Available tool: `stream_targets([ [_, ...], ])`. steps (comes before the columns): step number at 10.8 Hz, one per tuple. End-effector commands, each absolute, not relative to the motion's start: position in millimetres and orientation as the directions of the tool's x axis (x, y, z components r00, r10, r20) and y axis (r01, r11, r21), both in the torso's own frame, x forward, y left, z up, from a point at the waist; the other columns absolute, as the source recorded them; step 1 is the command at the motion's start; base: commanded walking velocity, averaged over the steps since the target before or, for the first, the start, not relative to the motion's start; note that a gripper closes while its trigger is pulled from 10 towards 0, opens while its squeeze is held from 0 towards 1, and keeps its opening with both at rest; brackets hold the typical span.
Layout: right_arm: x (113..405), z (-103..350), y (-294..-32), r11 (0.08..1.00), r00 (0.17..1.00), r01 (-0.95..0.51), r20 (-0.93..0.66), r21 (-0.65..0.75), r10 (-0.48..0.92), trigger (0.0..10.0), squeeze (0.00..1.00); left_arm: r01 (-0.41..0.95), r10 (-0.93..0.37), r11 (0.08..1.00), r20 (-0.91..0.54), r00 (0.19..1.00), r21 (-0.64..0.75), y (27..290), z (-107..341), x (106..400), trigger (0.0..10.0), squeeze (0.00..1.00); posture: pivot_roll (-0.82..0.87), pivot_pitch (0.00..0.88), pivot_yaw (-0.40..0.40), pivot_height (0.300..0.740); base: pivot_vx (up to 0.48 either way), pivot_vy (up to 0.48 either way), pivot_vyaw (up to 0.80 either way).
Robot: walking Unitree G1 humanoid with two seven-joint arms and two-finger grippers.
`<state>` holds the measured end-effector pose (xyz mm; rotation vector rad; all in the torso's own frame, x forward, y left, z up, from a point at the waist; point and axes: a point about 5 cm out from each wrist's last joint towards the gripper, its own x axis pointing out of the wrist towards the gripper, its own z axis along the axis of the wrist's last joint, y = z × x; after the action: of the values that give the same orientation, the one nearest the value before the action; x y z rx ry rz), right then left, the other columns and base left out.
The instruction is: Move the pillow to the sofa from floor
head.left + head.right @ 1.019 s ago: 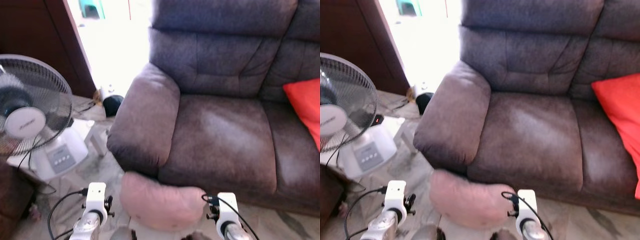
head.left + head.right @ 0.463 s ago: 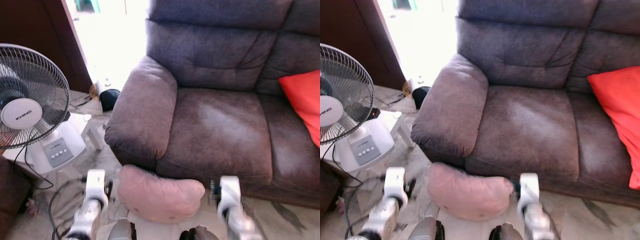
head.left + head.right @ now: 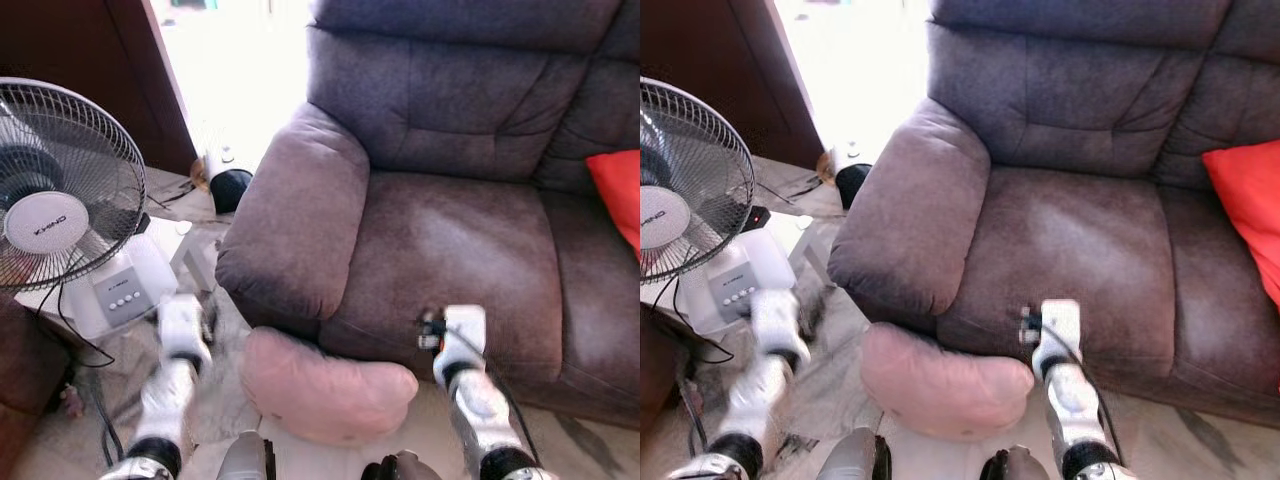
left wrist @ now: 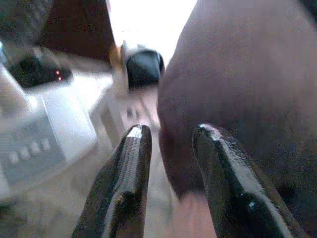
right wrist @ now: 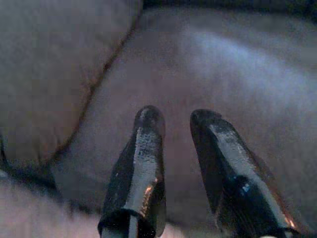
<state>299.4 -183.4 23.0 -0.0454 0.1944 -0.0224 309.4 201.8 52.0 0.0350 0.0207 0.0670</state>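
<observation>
While the pink pillow (image 3: pixel 325 387) lies on the floor (image 3: pixel 225 400) against the near front of the brown sofa (image 3: pixel 450 250), below its left armrest, both arms reach forward on either side of it. Left gripper (image 4: pixel 168 136) holds its fingers apart, empty, near the armrest. Right gripper (image 5: pixel 176 119) is likewise parted, empty, over the seat cushion. A fan (image 3: pixel 60 205) stands far left, a red cushion (image 3: pixel 1250 215) at right

Pillow (image 3: pixel 325 385) on the floor (image 3: pixel 215 395), touching the front of the sofa (image 3: pixel 450 250) below its left armrest (image 3: pixel 295 225). Fan (image 3: pixel 65 200) left of sofa — cushion (image 3: pixel 618 195) on the seat's right end. Arms flank the pillow.
</observation>
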Motion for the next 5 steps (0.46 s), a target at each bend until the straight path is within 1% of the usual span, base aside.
stream_targets([
  [1, 294.3, 20.3, -183.5, 0.999, 0.983, 0.025, -0.182, -0.037, -0.031, 10.0, 0.0, -0.08, 0.081, 0.996, -0.009, 0.997, 0.047, 207.6, 49.4, 302.6, 10.0, 0.0, 0.14, 0.138, 0.008, 0.662, 0.0, 0.0, 0.0],
  [3, 301.2, 41.7, -181.9, 0.997, 0.999, 0.014, -0.039, -0.073, -0.017, 10.0, 0.0, -0.106, 0.102, 0.994, 0.113, 0.988, 0.038, 209.1, 70.6, 306.7, 10.0, 0.0, 0.14, 0.13, 0.001, 0.662, 0.0, 0.0, 0.0],
  [5, 311.8, 60.1, -176.0, 0.999, 0.999, 0.016, 0.041, -0.047, -0.014, 10.0, 0.0, -0.053, 0.045, 0.998, 0.172, 0.984, 0.044, 195.0, 89.6, 320.5, 10.0, 0.0, 0.14, 0.14, 0.0, 0.662, 0.0, 0.0, 0.0],
])
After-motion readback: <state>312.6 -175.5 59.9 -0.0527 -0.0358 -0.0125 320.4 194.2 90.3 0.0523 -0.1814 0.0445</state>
